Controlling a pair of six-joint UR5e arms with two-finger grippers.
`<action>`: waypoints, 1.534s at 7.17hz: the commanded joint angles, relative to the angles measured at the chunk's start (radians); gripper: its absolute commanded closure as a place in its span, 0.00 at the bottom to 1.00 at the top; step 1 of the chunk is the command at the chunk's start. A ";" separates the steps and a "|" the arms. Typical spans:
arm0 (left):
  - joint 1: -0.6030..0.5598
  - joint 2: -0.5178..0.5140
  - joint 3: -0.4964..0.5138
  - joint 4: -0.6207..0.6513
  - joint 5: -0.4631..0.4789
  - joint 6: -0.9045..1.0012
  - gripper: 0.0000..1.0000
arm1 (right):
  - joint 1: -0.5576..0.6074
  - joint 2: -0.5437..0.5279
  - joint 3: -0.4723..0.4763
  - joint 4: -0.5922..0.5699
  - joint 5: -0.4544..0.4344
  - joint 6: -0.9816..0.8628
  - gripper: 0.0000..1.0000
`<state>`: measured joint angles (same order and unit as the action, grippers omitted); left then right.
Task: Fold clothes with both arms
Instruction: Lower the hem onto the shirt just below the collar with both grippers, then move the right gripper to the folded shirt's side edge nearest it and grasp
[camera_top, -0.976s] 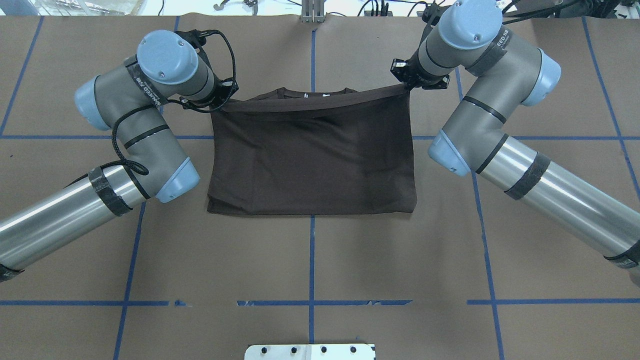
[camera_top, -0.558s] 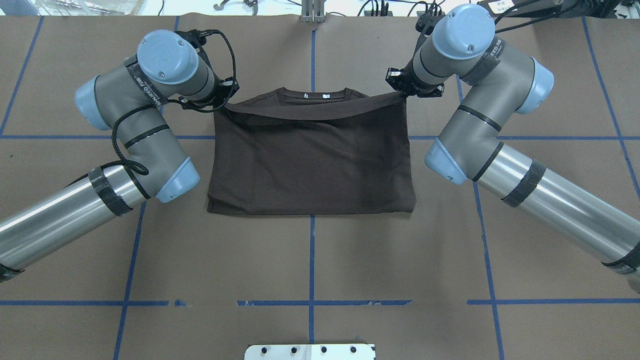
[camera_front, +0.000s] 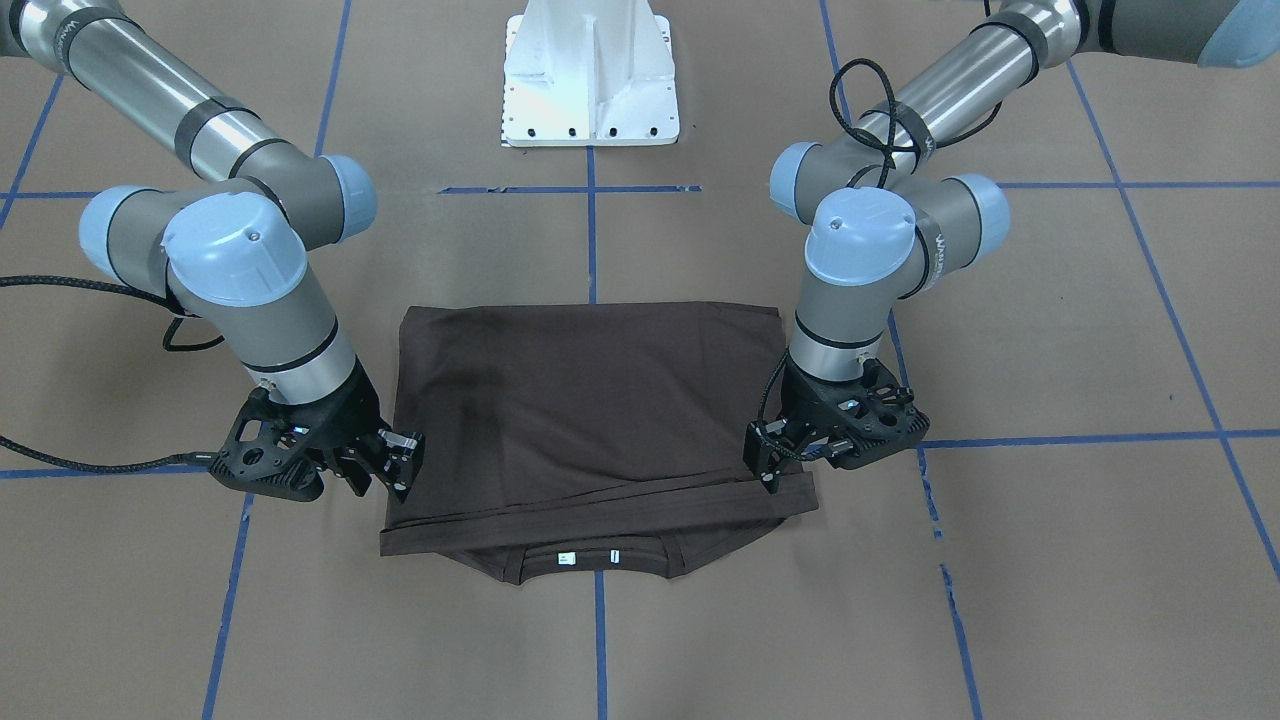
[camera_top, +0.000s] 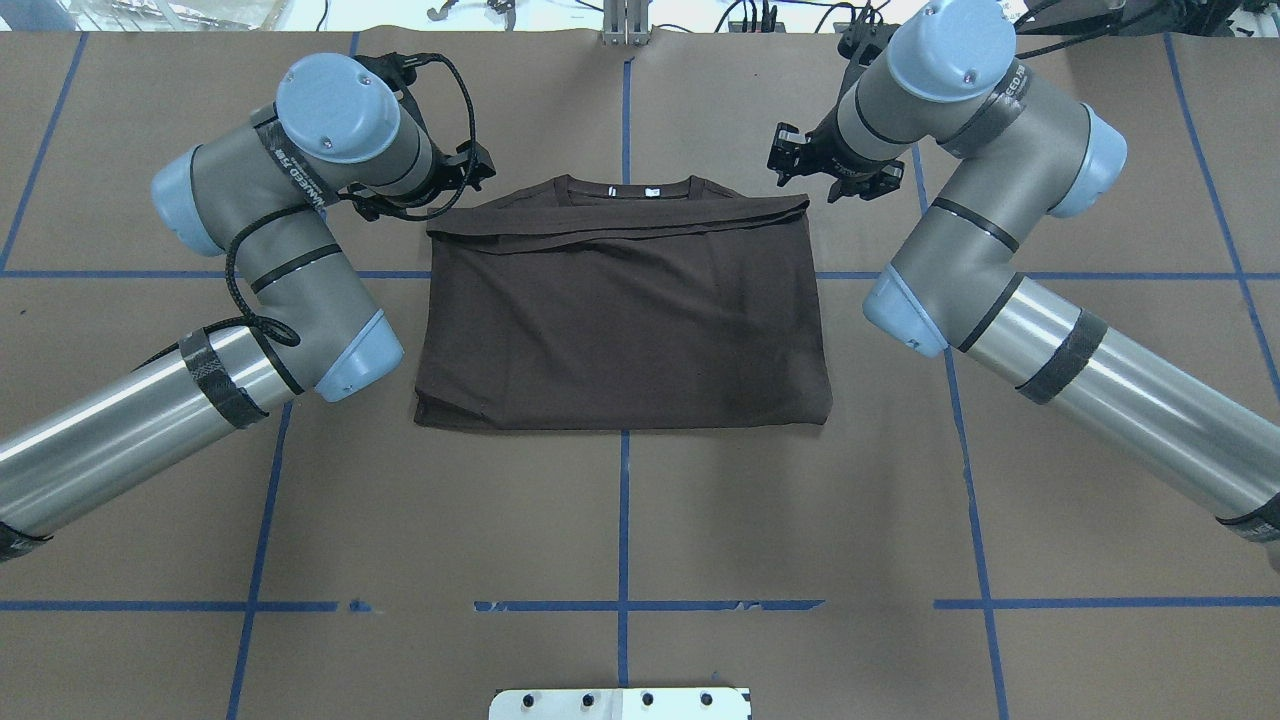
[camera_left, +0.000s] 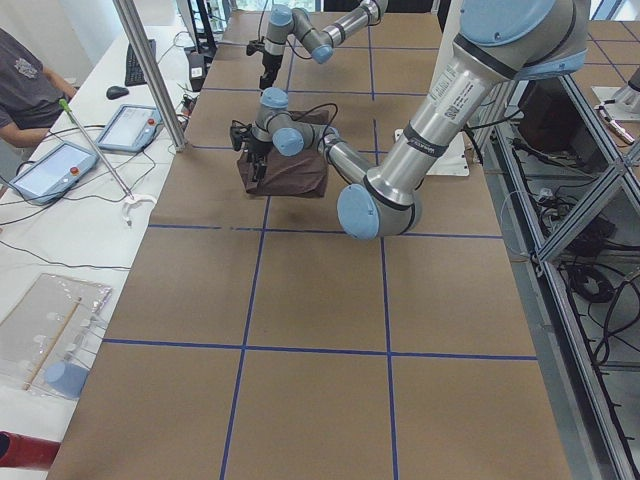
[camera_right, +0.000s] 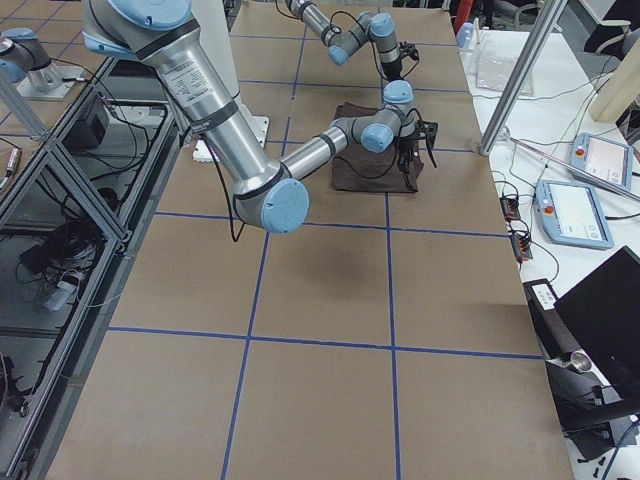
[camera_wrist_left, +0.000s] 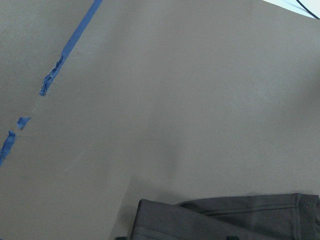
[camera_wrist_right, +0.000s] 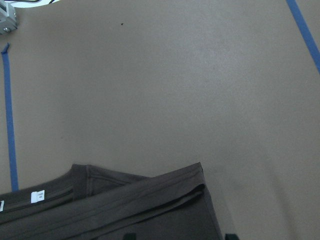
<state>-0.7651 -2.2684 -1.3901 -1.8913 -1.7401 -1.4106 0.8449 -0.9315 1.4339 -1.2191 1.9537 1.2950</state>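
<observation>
The dark brown T-shirt (camera_top: 620, 320) lies flat on the table, folded in half. Its doubled hem edge lies just short of the collar (camera_top: 625, 188), and the white neck tags (camera_front: 590, 557) show. My left gripper (camera_top: 478, 168) is open and empty, just off the shirt's far left corner. It is on the right in the front-facing view (camera_front: 765, 462). My right gripper (camera_top: 783, 158) is open and empty, just off the far right corner (camera_front: 400, 462). The left wrist view shows that shirt corner (camera_wrist_left: 225, 220), and the right wrist view shows the other corner and collar (camera_wrist_right: 125, 210).
The white pedestal base (camera_front: 590, 80) stands at the table's near edge, behind the shirt. Blue tape lines (camera_top: 622, 520) cross the brown table cover. In the exterior left view, an operator (camera_left: 25, 90) and tablets (camera_left: 130, 128) are at a side bench beyond the table's far edge.
Both grippers held the shirt's folded-over edge stretched above the collar. They have opened and let it go, and it now lies flat on the shirt. Both grippers have drawn slightly away from it.
</observation>
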 joint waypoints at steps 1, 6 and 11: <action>0.000 0.004 -0.023 0.006 -0.004 -0.001 0.00 | -0.066 -0.134 0.154 0.000 -0.007 0.013 0.00; 0.004 0.007 -0.139 0.066 -0.002 -0.015 0.00 | -0.326 -0.331 0.338 -0.011 -0.162 0.072 0.00; 0.009 0.007 -0.153 0.066 -0.002 -0.016 0.00 | -0.333 -0.322 0.315 -0.010 -0.150 0.058 0.72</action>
<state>-0.7572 -2.2611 -1.5413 -1.8255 -1.7426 -1.4266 0.5133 -1.2550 1.7528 -1.2301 1.7954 1.3579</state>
